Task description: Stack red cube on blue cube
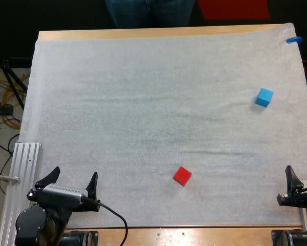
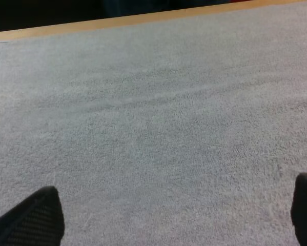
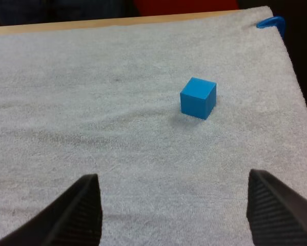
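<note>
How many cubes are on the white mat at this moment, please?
2. The red cube lies by the near edge of the mat, around its middle. The blue cube sits apart, toward the far right, ahead of the open right pincer. None seems hidden.

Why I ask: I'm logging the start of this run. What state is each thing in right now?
red cube: resting on the mat, near side, ungripped, not stacked.
blue cube: resting on the mat, far right, nothing on top.
left gripper: open, empty, at the mat's near left edge.
right gripper: open, empty, at the mat's near right edge, facing the blue cube.
person: standing beyond the table's far side.
</note>
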Action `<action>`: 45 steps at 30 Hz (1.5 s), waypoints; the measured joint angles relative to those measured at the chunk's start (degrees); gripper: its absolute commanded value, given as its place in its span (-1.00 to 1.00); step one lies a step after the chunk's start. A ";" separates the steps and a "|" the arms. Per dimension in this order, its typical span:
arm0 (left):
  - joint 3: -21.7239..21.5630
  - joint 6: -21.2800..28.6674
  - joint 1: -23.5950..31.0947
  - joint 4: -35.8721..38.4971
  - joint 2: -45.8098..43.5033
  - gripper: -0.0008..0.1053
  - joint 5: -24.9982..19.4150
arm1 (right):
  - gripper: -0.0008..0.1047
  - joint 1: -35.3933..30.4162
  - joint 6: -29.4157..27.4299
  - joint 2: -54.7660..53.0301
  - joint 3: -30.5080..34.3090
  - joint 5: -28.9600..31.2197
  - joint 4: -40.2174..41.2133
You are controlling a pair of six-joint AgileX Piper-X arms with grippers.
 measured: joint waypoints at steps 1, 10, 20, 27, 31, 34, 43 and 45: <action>0.00 0.00 0.00 0.00 0.00 0.65 0.00 | 0.14 0.00 0.00 0.00 0.00 0.00 0.00; 0.00 0.00 -1.35 0.00 0.00 0.65 1.27 | 0.14 0.00 0.69 0.00 0.00 0.00 0.00; -5.87 0.00 -14.59 0.21 0.49 0.65 3.96 | 0.14 3.24 -0.18 4.57 -6.43 0.00 0.79; -13.45 0.44 -23.34 0.07 10.10 0.65 5.46 | 0.14 7.67 -2.27 14.57 -15.20 -1.18 5.52; -17.99 1.34 -31.03 0.07 15.01 0.65 6.00 | 0.14 10.58 -2.71 20.45 -19.80 -3.80 7.76; -21.02 2.19 -36.09 0.07 17.72 0.65 5.99 | 0.14 12.80 -2.70 23.84 -22.67 -5.69 8.94; -24.03 2.59 -41.91 -0.06 22.10 0.65 6.22 | 0.14 20.94 -2.76 30.57 -27.83 -7.30 10.65; -24.03 2.59 -41.91 -0.06 22.62 0.65 6.22 | 0.14 22.71 -2.76 31.93 -28.60 -7.30 10.65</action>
